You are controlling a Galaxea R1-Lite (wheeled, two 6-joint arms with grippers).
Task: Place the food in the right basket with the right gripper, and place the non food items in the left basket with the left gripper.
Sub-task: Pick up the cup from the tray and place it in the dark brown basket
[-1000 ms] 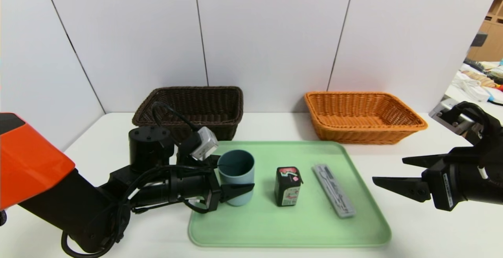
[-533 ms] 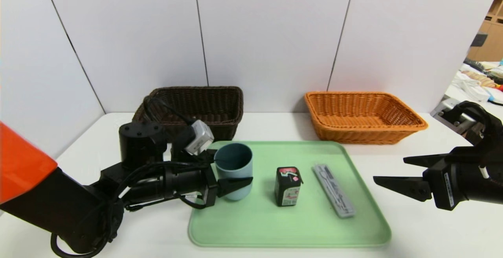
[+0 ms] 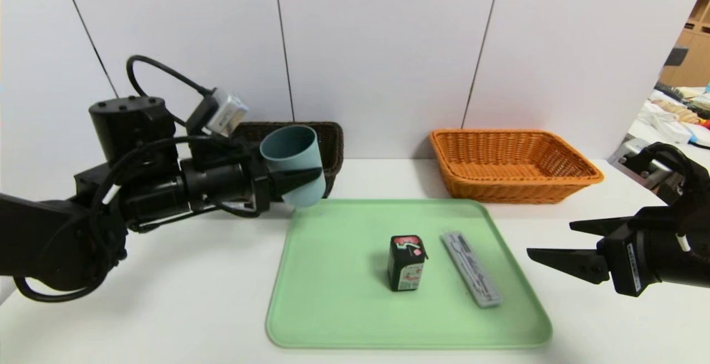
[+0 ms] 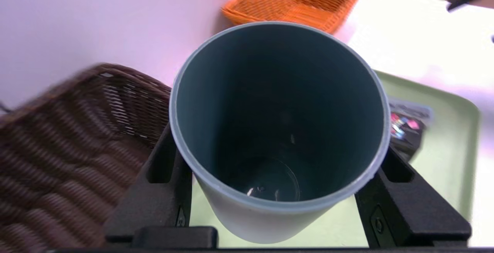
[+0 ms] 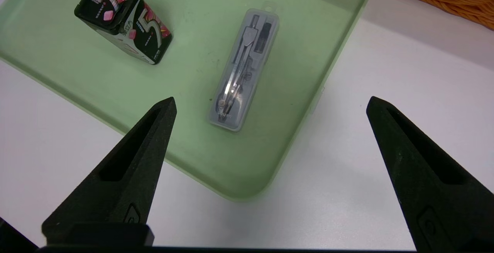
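Blue cup (image 3: pixel 294 164) — clamped mid-wall between the left gripper (image 3: pixel 297 178) fingers, clear of the green tray (image 3: pixel 355 319). Dark basket (image 3: pixel 331 142) sits just beyond the fingertips: carry over its rim, lower, then release. Right gripper (image 3: pixel 554 242) idle, fingers spread wide.

On your tray (image 3: pixel 333 319) the carton (image 3: pixel 406 262) stands left of the flat case (image 3: pixel 471 268), with one basket (image 3: pixel 327 142) behind the tray's left corner and another basket (image 3: pixel 513 164) behind its right.
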